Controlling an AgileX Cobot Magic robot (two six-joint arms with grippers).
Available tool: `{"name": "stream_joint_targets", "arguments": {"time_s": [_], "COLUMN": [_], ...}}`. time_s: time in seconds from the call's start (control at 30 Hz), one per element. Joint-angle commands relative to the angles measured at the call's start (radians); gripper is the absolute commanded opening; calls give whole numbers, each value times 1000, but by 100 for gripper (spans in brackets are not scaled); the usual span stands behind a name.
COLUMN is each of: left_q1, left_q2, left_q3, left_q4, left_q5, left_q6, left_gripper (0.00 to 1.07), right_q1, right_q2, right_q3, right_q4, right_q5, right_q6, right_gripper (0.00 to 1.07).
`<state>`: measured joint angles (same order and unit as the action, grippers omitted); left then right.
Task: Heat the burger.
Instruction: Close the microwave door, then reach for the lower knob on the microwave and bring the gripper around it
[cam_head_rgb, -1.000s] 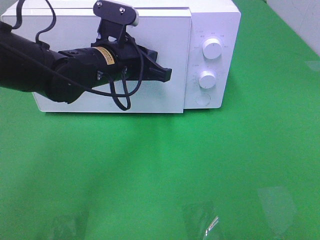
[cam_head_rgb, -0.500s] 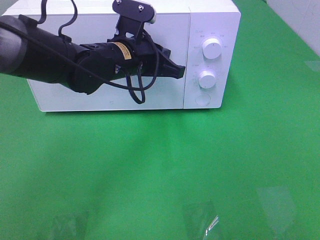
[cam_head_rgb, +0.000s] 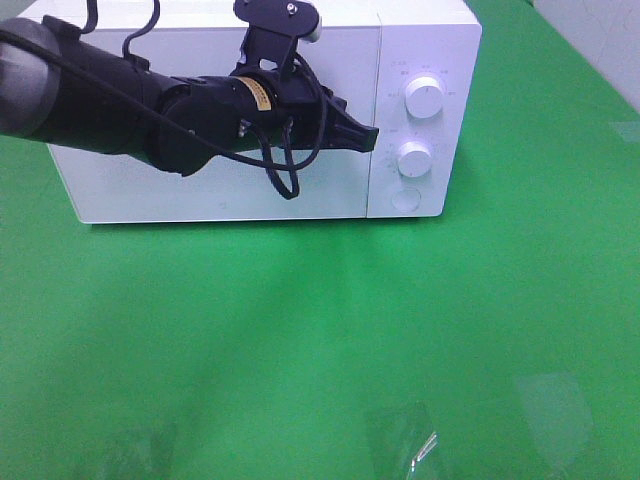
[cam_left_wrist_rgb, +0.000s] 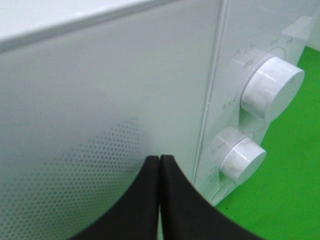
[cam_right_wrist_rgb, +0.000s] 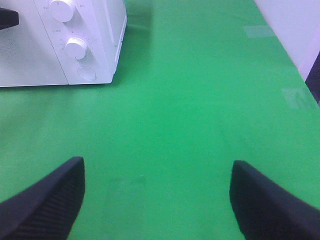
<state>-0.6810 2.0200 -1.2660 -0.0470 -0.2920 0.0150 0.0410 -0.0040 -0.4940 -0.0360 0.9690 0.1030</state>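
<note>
The burger is hidden from every view. A white microwave (cam_head_rgb: 420, 40) stands at the back of the green table with its door (cam_head_rgb: 150, 190) closed; it also shows in the left wrist view (cam_left_wrist_rgb: 75, 100) and the right wrist view (cam_right_wrist_rgb: 100, 50). My left gripper (cam_head_rgb: 372, 137) is shut and empty, its tips at the door's right edge beside the two knobs (cam_head_rgb: 425, 99); the left wrist view shows the closed tips (cam_left_wrist_rgb: 159, 159) against the door. My right gripper (cam_right_wrist_rgb: 157, 200) is open and empty above the bare green table.
Two white knobs (cam_left_wrist_rgb: 272, 89) and a round button (cam_head_rgb: 405, 199) sit on the microwave's control panel. A small shiny scrap (cam_head_rgb: 425, 448) lies near the table's front edge. The green table (cam_head_rgb: 400, 320) stretches in front of the microwave.
The microwave door has swung from ajar to closed. My left gripper has moved right and back along the door to its right edge.
</note>
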Motion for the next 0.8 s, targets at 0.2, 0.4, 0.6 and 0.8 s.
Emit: {"name": "stream_joint_targets", "arguments": {"time_s": [0.2,0.4,0.6,0.8], "left_q1": [-17,-18,-18,-18], "left_q2": [-46,-121,-198,-266], "left_q3": [-17,-17,-17,-17], "left_q4": [-87,-126,-131,-148], "left_q5": [122,378,620,797], "left_q6": [-15,-15,-15,-15], "left_gripper": [11,81,93,93], "right_q1": [-7,-7,-7,-7], "right_q2": [-27,-27,-27,-27], "right_q3": [2,2,2,2], "right_q4": [1,1,1,1], "right_q5": [-9,-9,-9,-9], "right_q6": [-2,-2,-2,-2], "right_gripper": [76,76,76,76]}}
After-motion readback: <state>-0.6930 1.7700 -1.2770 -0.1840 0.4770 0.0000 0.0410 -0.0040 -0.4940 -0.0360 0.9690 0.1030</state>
